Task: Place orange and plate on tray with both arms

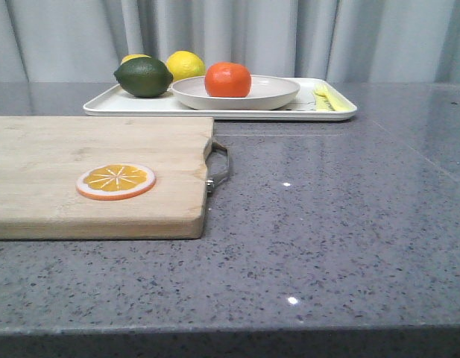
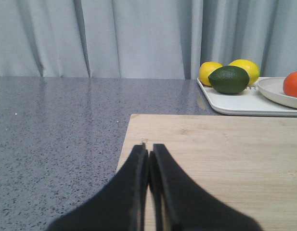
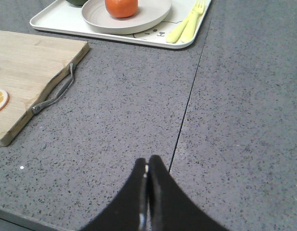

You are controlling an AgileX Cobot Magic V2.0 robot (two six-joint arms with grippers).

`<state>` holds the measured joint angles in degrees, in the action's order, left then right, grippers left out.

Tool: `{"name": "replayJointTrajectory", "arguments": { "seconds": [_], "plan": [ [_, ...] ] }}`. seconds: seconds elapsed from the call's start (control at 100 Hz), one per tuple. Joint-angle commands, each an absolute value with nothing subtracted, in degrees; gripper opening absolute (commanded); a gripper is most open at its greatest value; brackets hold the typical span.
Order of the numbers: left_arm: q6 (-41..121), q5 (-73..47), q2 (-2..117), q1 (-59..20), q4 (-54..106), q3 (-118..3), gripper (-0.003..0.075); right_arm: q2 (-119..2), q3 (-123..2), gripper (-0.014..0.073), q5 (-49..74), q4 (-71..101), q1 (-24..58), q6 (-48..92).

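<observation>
The orange [image 1: 227, 79] sits in the off-white plate [image 1: 274, 93], and the plate rests on the white tray [image 1: 103, 105] at the back of the table. They also show in the right wrist view: orange [image 3: 121, 7], plate [image 3: 153, 14], tray [image 3: 57, 19]. My left gripper [image 2: 148, 150] is shut and empty, over the near left corner of the wooden board. My right gripper [image 3: 148, 161] is shut and empty, over the bare grey tabletop, well short of the tray. Neither gripper shows in the front view.
A wooden cutting board [image 1: 65, 149] with a metal handle [image 1: 218, 165] lies at the left, an orange slice disc [image 1: 115, 180] on it. A dark green lime [image 1: 143, 77] and lemons [image 1: 186, 65] sit on the tray's left. Yellow cutlery [image 1: 324, 97] lies on its right.
</observation>
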<state>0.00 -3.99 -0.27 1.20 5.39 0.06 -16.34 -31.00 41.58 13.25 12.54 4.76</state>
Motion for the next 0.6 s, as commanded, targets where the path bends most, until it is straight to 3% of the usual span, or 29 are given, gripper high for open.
{"name": "replayJointTrajectory", "arguments": {
  "seconds": [0.0,0.59],
  "plan": [
    [0.00,-0.32,-2.21,1.33,5.27,0.56,-0.0020,-16.70,-32.46,-0.0067,37.07,13.72,12.56,5.11],
    [0.00,0.00,-2.21,1.33,5.27,0.56,-0.0020,-16.70,-32.46,-0.0067,37.07,13.72,12.56,5.11]
  ]
}}
